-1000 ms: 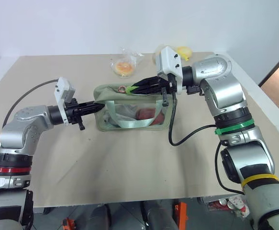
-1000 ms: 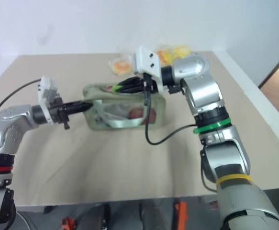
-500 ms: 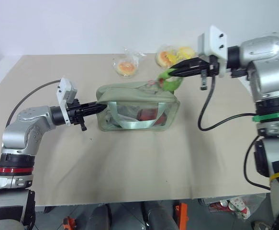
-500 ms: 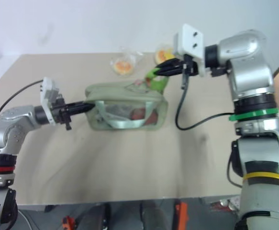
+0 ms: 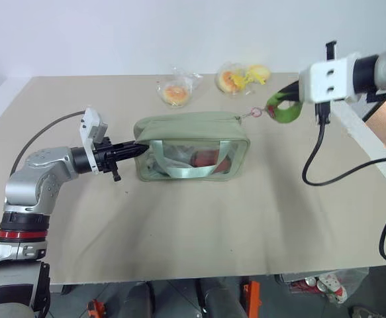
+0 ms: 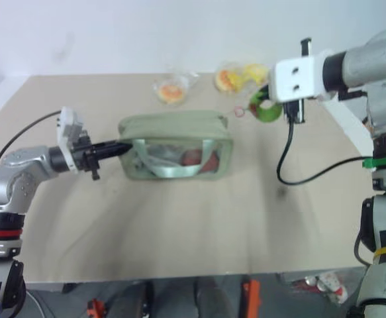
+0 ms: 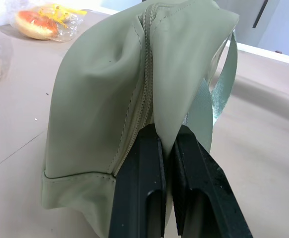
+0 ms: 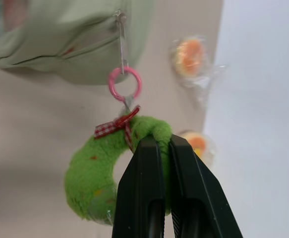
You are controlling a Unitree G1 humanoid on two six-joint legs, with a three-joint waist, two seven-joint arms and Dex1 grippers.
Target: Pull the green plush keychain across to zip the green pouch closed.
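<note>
A pale green pouch [image 5: 191,146] sits on the tan table [image 5: 193,225], a bit nearer the far edge than the near edge and about halfway between the left and right edges. It has a see-through window on its front side and a light green strap [image 5: 187,163] hanging over that window. Something red shows inside through the window. The zipper along the top looks closed except at the right end.

The left gripper [image 7: 165,153] is at the left end of the pouch. Its two black fingers are pressed together on a fold of the pouch cloth, right beside the zipper line, and it points level.

The right gripper [image 8: 163,153] is off the right end of the pouch, up above the table and nearer the right edge. Its fingers are squeezed tight on the green plush keychain [image 8: 97,173], a fuzzy bright green ring. A small red checked bow [image 8: 115,125] sits on the plush, and a pink ring [image 8: 125,84] joins it to a thin metal clip at the end of the zipper. The clip looks pulled out straight between the pouch and the plush.

Near the far edge of the table lie two small clear bags [image 5: 175,89] with orange and yellow things inside, well apart from the pouch. A black cable [image 5: 325,162] hangs down from the right arm.
</note>
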